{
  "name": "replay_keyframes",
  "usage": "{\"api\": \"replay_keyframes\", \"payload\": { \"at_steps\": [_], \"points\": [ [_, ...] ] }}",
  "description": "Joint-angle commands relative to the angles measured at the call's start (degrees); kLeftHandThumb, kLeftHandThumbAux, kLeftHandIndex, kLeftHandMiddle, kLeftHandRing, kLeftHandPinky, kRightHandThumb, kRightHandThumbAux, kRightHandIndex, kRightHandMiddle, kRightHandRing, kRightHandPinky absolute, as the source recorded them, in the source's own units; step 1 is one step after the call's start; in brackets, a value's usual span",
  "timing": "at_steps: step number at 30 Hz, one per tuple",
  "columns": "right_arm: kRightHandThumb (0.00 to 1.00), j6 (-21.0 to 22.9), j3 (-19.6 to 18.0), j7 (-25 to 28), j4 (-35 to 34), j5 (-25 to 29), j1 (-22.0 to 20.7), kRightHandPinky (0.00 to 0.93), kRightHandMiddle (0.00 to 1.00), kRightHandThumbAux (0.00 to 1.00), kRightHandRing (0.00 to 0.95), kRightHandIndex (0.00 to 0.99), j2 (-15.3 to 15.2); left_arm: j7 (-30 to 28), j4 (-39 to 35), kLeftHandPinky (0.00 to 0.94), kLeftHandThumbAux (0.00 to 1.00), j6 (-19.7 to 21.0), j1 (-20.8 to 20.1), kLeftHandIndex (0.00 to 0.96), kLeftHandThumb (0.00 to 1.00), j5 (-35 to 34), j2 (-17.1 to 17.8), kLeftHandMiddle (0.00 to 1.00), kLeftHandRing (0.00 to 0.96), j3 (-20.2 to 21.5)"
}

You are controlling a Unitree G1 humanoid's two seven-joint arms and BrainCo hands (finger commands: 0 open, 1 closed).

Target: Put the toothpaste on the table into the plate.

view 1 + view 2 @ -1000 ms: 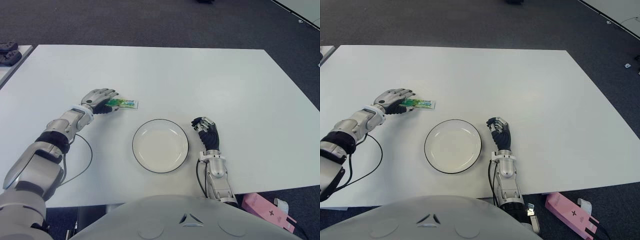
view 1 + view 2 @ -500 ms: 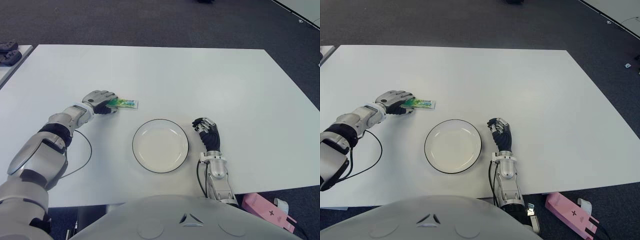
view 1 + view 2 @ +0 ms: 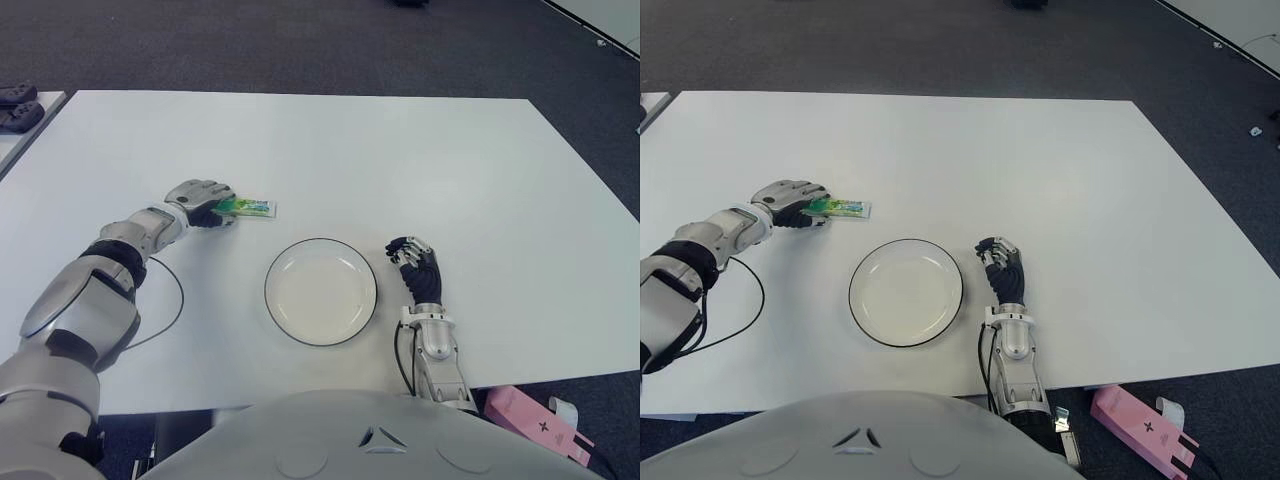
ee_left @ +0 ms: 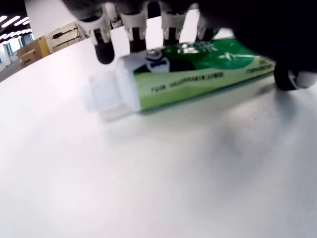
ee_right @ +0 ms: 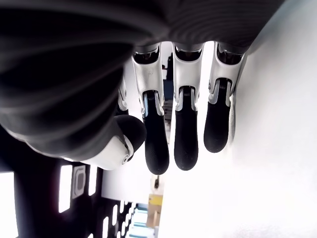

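Observation:
The green and white toothpaste (image 3: 250, 208) lies flat on the white table (image 3: 400, 160), up and left of the black-rimmed white plate (image 3: 274, 300). My left hand (image 3: 216, 207) covers the tube's left end. In the left wrist view its spread fingers (image 4: 104, 49) hang over the far side of the toothpaste (image 4: 198, 74), and the thumb is by the tube's right end. The cap end sticks out past the fingers. My right hand (image 3: 415, 262) shows just right of the plate, its fingers (image 5: 185, 144) relaxed and holding nothing.
A black cable (image 3: 172, 310) loops on the table beside my left forearm. A pink box (image 3: 530, 420) lies on the floor past the table's near right corner. Dark objects (image 3: 15, 105) sit on another surface at the far left.
My left hand came down a little over the tube, fingers still spread, and the left forearm swung slightly. The toothpaste, the plate and my right hand have stayed put.

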Motion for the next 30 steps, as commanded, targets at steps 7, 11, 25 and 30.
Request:
{"api": "replay_keyframes", "payload": {
  "at_steps": [7, 11, 25, 30],
  "points": [
    [0.705, 0.3, -0.23, 0.26, -0.12, 0.45, 0.5, 0.456, 0.491, 0.727, 0.465, 0.428, -0.01, -3.49, 1.82, 0.014, 0.19, -0.32, 0.69, 0.0, 0.425, 2.49, -0.29, 0.0, 0.0, -5.29],
    [0.703, 0.53, -0.21, 0.46, -0.36, 0.48, 0.56, 0.454, 0.491, 0.728, 0.467, 0.428, -0.12, -2.88, 2.32, 0.023, 0.197, 0.11, 1.11, 0.0, 0.422, 2.73, -0.3, 0.0, 0.0, -6.51],
    [0.704, 1.31, -0.46, 0.75, -0.61, 0.38, 0.48, 0.455, 0.492, 0.728, 0.47, 0.429, -0.57, -4.27, 2.74, 0.04, 0.22, 0.56, 2.04, 0.0, 0.411, 2.9, -0.16, 0.0, 0.0, -9.41],
    [0.705, 1.05, -0.63, 0.77, -0.73, 0.73, 0.56, 0.458, 0.491, 0.728, 0.468, 0.429, -0.48, -5.07, 2.53, 0.202, 0.262, 0.99, 2.42, 0.0, 0.443, 2.24, -0.21, 0.042, 0.077, -9.54]
  ]
}}
